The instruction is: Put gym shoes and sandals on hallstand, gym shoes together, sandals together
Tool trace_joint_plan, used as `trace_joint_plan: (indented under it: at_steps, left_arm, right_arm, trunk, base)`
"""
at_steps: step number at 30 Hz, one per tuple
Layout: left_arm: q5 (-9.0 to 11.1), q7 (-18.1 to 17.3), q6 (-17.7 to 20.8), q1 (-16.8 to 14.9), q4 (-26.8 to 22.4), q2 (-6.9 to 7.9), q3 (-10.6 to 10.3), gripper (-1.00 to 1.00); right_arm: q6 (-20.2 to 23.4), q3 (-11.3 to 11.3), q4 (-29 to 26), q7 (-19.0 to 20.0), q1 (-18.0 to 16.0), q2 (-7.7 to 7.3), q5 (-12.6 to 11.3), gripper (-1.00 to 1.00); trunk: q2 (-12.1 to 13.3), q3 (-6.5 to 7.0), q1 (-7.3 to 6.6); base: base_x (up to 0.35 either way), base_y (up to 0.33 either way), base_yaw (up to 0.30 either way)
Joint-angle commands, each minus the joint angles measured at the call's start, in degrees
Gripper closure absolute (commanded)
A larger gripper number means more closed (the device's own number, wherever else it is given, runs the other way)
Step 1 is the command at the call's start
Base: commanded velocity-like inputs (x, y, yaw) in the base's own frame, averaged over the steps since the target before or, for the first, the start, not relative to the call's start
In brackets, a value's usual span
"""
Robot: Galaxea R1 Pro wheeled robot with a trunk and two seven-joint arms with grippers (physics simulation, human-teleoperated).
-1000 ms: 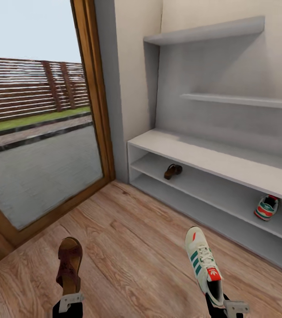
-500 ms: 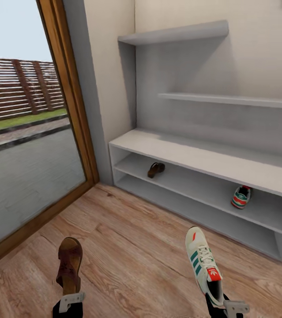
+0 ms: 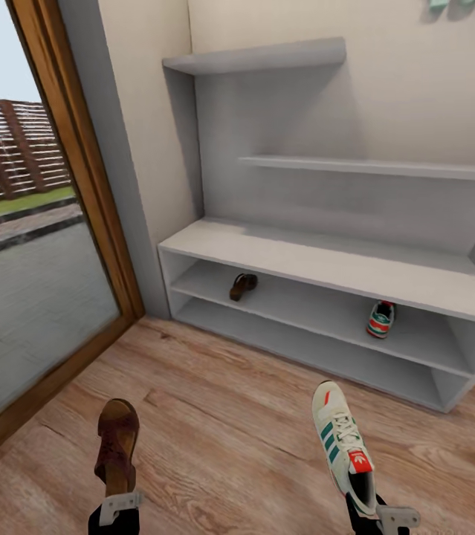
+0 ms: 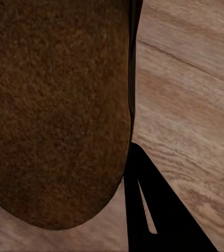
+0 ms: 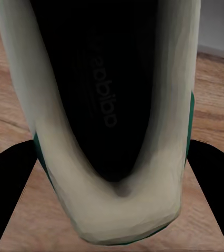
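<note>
In the head view my left gripper (image 3: 118,502) is shut on the heel end of a brown sandal (image 3: 117,443), held above the corridor floor (image 3: 222,416). My right gripper (image 3: 377,513) is shut on the heel of a white gym shoe (image 3: 343,441) with green stripes. Ahead stands the pale grey hallstand (image 3: 304,258). On its upper open tier lie a second sandal (image 3: 242,286) towards the left and a second gym shoe (image 3: 380,319) towards the right. The left wrist view shows the held sandal's sole (image 4: 54,105) close up. The right wrist view looks into the held gym shoe (image 5: 112,105).
A tall glass door in a wooden frame (image 3: 81,186) runs along the left, with a fence and lawn outside. Staggered grey wall shelves (image 3: 371,166) rise above the bench. Bare plank floor lies between me and the rack.
The whole head view has swung to the right, so the hallstand sits further left in the picture and its right end shows. Both held shoes keep their places in the grippers.
</note>
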Motion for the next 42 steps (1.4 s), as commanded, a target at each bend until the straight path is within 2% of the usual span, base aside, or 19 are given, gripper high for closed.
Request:
trace_joint_plan:
  at_steps: [1, 14, 32, 42]
  left_arm:
    - [-0.5, -0.4, -0.2, 0.0, 0.0, -0.07, 0.5, 1.0]
    - [-0.5, -0.4, -0.2, 0.0, -0.1, -0.07, 0.5, 1.0]
    - [-0.5, -0.4, -0.1, 0.0, -0.1, -0.07, 0.5, 1.0]
    - [-0.5, -0.4, -0.1, 0.0, -0.1, -0.01, 0.6, 1.0]
  right_arm:
    - [-0.2, -0.5, 0.0, 0.3, -0.1, 0.06, 0.5, 1.0]
    - [-0.2, -0.5, 0.0, 0.3, -0.1, 0.08, 0.5, 1.0]
    - [-0.2, -0.5, 0.0, 0.3, -0.1, 0.08, 0.5, 1.0]
    - [-0.1, -0.5, 0.0, 0.4, -0.1, 0.01, 0.6, 1.0]
  trunk:
    - [0.0, -0.05, 0.0]
    - [0.0, -0.05, 0.0]
    - [0.0, -0.05, 0.0]
    - [0.0, -0.05, 0.0]
  base:
    - [0.089, 0.295, -0.266]
    - [0.102, 0.27, -0.266]
    - [0.006, 0.013, -0.266]
    - [0.0, 0.161, -0.228]
